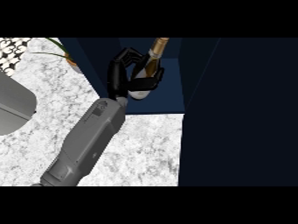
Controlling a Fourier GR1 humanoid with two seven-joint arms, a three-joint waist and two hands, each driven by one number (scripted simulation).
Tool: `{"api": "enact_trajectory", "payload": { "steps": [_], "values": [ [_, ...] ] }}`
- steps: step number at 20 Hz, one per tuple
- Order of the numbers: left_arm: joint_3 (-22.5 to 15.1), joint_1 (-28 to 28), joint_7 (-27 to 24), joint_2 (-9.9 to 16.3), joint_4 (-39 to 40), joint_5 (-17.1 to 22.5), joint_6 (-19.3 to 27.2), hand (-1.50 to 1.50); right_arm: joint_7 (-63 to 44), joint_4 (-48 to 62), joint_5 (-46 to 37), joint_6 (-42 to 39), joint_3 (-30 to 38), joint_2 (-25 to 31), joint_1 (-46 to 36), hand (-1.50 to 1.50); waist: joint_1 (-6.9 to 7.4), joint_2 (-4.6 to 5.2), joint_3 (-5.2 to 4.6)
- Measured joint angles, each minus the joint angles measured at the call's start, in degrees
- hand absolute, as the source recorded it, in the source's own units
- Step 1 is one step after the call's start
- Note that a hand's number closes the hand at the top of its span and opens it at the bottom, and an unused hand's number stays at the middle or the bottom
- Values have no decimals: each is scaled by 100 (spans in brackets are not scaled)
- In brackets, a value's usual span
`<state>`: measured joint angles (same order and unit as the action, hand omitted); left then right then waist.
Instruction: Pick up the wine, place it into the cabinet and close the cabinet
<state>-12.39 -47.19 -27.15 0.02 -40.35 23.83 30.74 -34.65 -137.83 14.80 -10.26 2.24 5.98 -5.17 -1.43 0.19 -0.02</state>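
Inside the cabinet, left hand curled round the wine.

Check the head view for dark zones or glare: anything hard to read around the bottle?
Head view: the open cabinet door is near-black and swallows the right side; the cabinet interior is dim blue, yet the wine bottle shows, gold neck brightest; the black hand blends into shadow; the marble counter is evenly lit, no glare.

Left robot hand, fingers curled
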Motion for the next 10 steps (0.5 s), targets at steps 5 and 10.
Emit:
{"api": "enact_trajectory", "payload": {
  "steps": [5,10],
  "values": [
    [286,-500,-415,32,670,-127,20,150,49,5,-4,-2,-116,-51,38,-150,-24,8,-1],
    [514,-893,-804,17,1251,-117,159,150,5,-5,15,-2,-76,-6,-22,-150,-67,19,-3]
  ]
}}
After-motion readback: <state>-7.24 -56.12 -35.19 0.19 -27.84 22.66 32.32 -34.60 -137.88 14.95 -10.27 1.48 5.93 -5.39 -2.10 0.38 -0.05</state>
